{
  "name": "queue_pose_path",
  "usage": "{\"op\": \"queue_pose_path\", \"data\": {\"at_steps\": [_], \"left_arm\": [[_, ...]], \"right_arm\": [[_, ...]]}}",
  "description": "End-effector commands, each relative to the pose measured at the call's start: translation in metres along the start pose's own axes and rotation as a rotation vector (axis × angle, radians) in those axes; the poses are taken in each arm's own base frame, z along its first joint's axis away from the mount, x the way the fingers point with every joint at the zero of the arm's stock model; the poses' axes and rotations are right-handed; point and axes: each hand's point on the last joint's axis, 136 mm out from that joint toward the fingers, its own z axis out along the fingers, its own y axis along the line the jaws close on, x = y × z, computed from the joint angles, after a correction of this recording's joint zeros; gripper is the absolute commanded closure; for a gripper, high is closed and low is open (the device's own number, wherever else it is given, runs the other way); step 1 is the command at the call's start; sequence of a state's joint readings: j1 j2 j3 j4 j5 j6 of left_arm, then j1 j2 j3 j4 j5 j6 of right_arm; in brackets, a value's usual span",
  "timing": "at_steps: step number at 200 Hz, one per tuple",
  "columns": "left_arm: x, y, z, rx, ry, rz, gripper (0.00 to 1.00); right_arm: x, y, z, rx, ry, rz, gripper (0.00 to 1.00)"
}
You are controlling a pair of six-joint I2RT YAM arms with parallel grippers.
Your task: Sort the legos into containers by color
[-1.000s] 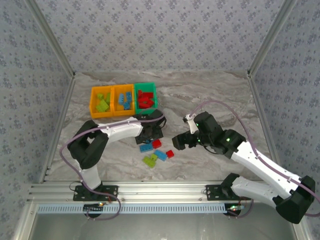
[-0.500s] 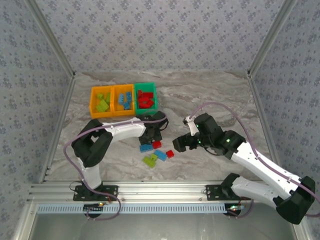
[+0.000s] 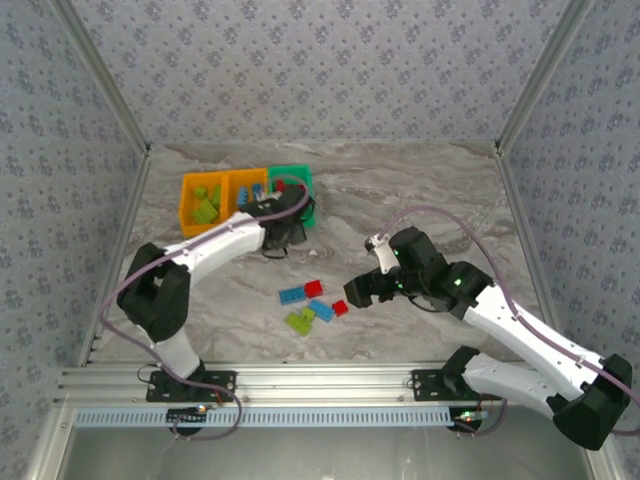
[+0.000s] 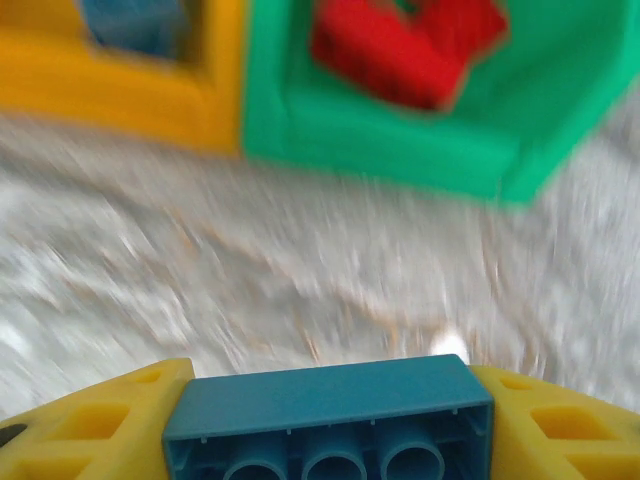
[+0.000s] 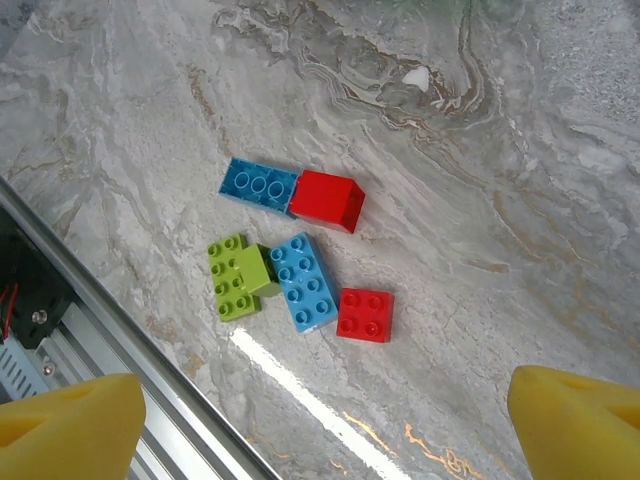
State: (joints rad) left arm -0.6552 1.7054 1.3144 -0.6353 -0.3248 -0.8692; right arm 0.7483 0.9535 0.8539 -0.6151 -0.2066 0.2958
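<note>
Beside the bins at the far left of the desk (image 5: pixel 500 150), note the left pincer (image 4: pixel 325 432) closed on a blue lego (image 4: pixel 330 398), hollow underside toward the wrist camera. It is probably positioned for release into the middle orange bin (image 4: pixel 130 95), next to the green bin (image 4: pixel 400 140) holding reds. Over six loose legos (image 5: pixel 303 280) mid-desk, note the right pincer (image 5: pixel 325 420) spread wide and empty, likely poised for a pick. Treat bin contents in the left wrist view as uncertain: blurred and cut off at the top edge.
</note>
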Motion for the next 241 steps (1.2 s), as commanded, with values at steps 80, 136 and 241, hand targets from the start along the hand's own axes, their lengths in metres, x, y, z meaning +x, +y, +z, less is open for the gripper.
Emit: {"op": "queue_pose_path", "data": {"at_steps": [80, 136, 241], "left_arm": [[-0.163, 0.046, 0.052, -0.071, -0.123, -0.131, 0.42], [-0.166, 0.043, 0.004, 0.001, -0.176, -0.136, 0.28], [-0.142, 0.031, -0.092, 0.144, -0.292, -0.005, 0.23]], "right_arm": [[0.003, -0.002, -0.018, 0.034, -0.02, 0.014, 0.04], [0.002, -0.008, -0.012, 0.066, -0.021, 0.039, 0.05], [-0.005, -0.006, 0.008, 0.11, -0.002, 0.073, 0.05]]}}
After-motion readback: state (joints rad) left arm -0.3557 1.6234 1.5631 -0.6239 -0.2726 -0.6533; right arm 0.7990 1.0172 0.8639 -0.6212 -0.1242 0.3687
